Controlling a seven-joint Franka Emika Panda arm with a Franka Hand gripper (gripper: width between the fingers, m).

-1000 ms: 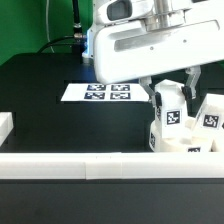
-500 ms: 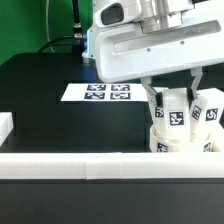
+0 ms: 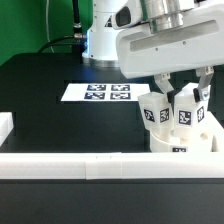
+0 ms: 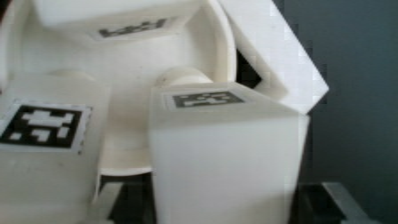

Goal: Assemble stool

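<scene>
Legs (image 3: 168, 112) stand on the seat (image 3: 185, 142), behind the border rail (image 3: 110, 165); marker board (image 3: 97, 93) lies to the exterior view's left.

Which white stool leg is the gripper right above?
The white plastic leg on the exterior view's right, standing between the gripper fingers. The other leg stands beside it, outside the fingers.

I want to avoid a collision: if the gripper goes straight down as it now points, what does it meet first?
Most likely the stool leg between its fingers, then the round seat under it; depth is unclear.
</scene>
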